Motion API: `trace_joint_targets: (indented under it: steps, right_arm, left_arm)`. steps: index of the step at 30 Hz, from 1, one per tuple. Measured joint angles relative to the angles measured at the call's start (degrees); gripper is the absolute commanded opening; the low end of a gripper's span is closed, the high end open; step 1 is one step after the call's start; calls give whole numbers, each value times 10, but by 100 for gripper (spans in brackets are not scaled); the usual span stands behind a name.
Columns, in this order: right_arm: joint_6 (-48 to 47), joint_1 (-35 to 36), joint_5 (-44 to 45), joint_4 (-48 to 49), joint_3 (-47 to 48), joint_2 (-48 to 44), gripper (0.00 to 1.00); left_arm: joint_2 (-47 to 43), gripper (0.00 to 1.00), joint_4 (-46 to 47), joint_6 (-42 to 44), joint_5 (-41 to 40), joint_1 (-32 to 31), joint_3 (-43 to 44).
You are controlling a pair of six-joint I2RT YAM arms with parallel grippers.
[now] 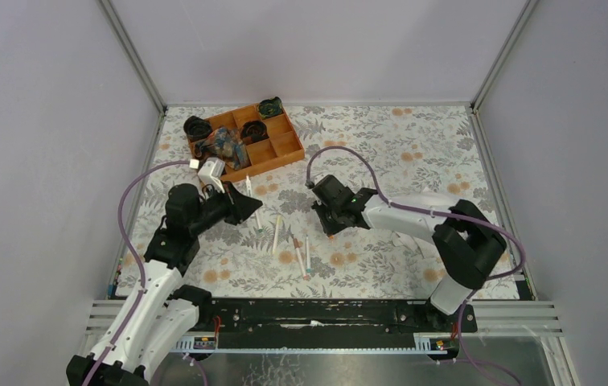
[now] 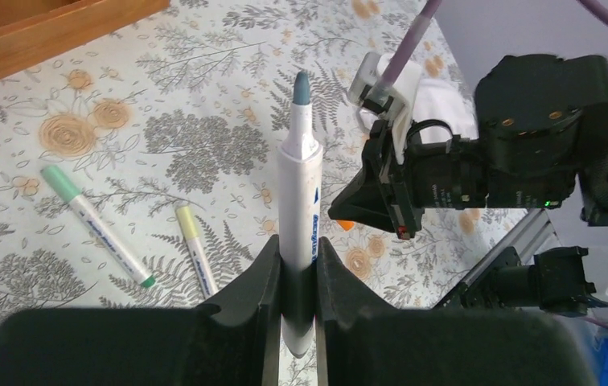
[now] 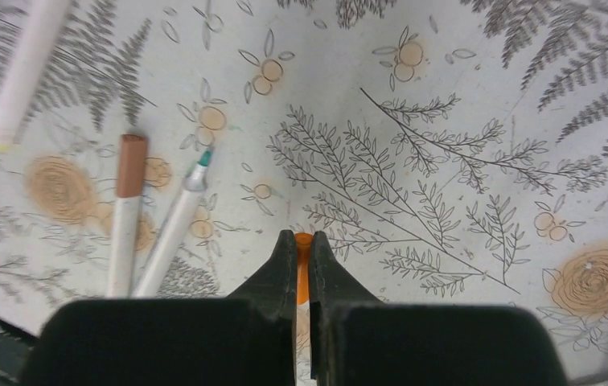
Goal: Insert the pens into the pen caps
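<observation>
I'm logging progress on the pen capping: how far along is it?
Looks done: the brown-capped pen. In hand: the left end effector grips a bare blue-tipped pen, and the right end effector pinches an orange piece, likely a cap; not yet joined. Left: the green-tipped pen lies uncapped.

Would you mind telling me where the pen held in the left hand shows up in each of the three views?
Top external: the held pen is left of centre, just below the tray in the picture.
Left wrist: centre, upright in the left hand, bluish tip up.
Right wrist: not in it.
Shared landmark: the right hand, shut on an orange cap, shows in all three.
</observation>
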Motion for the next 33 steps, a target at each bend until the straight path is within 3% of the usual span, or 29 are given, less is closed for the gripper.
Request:
trace_joint_targets:
  steps: [4,13,17,24,33]
  right_arm:
    - [24,0,-5,-1,6,-49,0]
    - [111,0,-25,57,14,-149,0]
    - [155,0,-32,113,11,-188,0]
    - [212,0,-51,202,-5,-222,0]
    - [246,0,-73,236,-22,-226,0]
  left_arm:
    - [0,0,34,-19,16,-18,-14]
    - [9,0,75,-59,-1,-177,-50]
    - [33,0,97,-59,10,-217,-51]
    - [82,0,115,-52,43,-230,-48]
    - [104,0,120,-30,55,-230,-27]
